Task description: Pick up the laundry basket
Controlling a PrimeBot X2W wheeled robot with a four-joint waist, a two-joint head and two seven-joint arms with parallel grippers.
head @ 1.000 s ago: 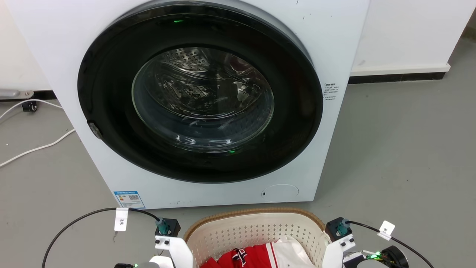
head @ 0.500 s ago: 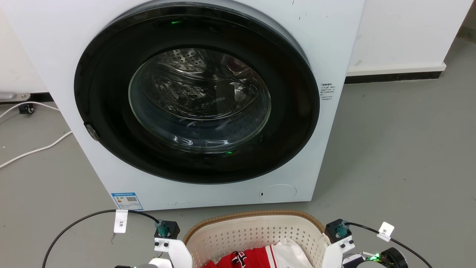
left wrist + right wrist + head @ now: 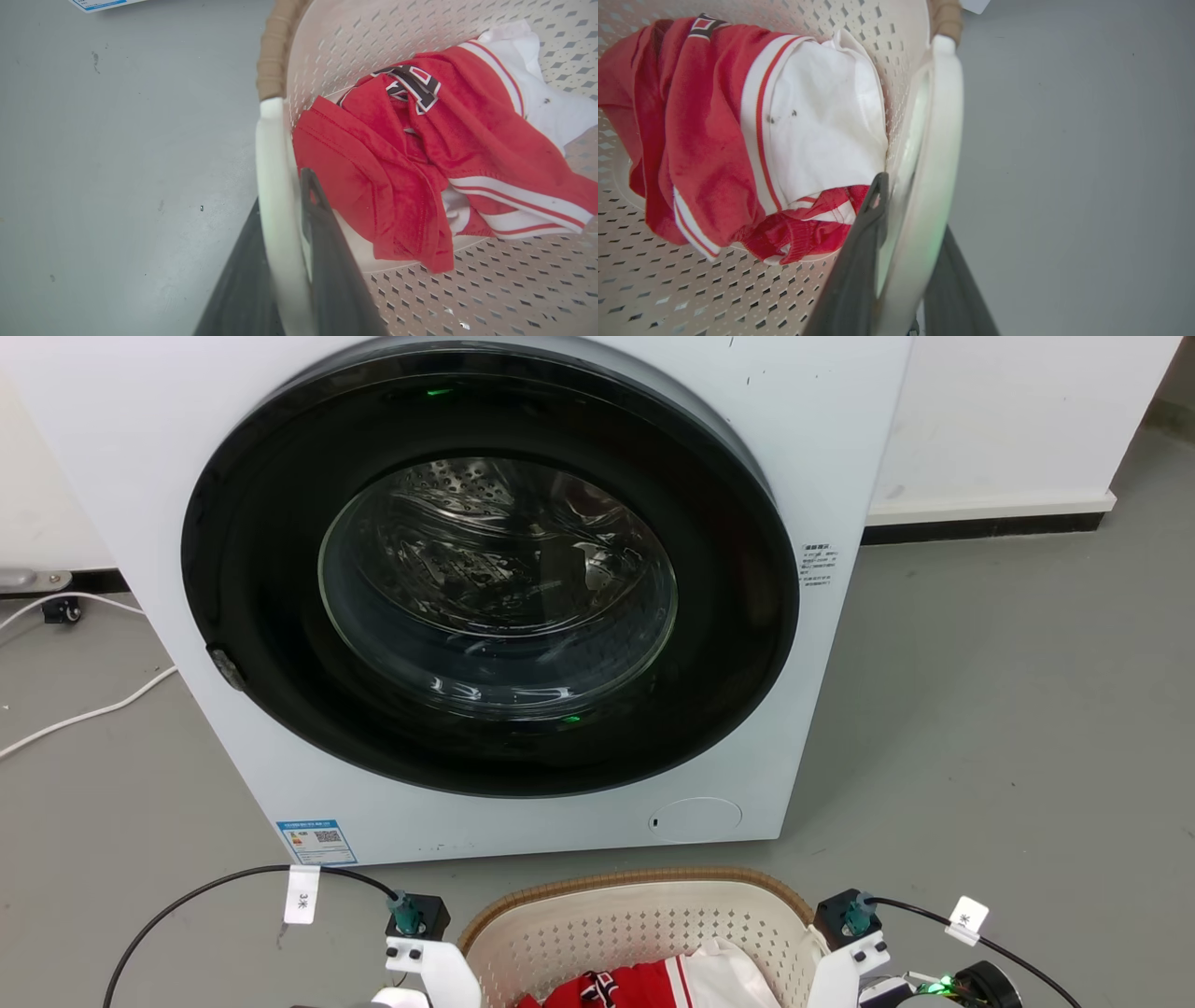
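Left gripper [image 3: 280, 196] jaws clamp the laundry basket [image 3: 635, 919] by its left handle [image 3: 273, 149], right gripper [image 3: 913, 203] jaws its right handle [image 3: 943, 116]; raise both evenly, keeping it level.

I read the laundry basket [image 3: 635, 929] at the head view's bottom edge as matt perforated plastic with a woven-look rim, holding a garment [image 3: 411, 140] of soft red-and-white cloth. The washer [image 3: 840, 457] above is smooth glossy white, its door glass [image 3: 495, 588] shiny.
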